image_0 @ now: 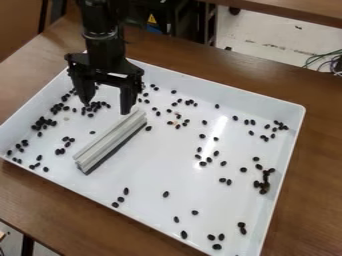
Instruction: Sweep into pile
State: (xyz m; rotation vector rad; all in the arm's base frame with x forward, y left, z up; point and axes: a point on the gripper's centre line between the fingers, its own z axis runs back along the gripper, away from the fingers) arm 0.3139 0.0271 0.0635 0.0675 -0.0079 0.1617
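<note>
My gripper (107, 106) hangs over the upper left part of the white tray (200, 197), its two fingers spread apart with nothing between them. A grey-white ridged bar (110, 141) lies slantwise in the tray, its upper end just below the right finger; whether they touch I cannot tell. Dark beans are scattered over the tray floor: a loose group (45, 121) along the left side, some beneath the gripper, others across the middle, and a denser clump (265, 182) near the right wall.
Raised walls edge the tray, which stands on a brown wooden table (40, 200). Behind it are another wooden surface (294, 10), dark equipment with a yellow warning label, and some cables (326, 61) at the upper right.
</note>
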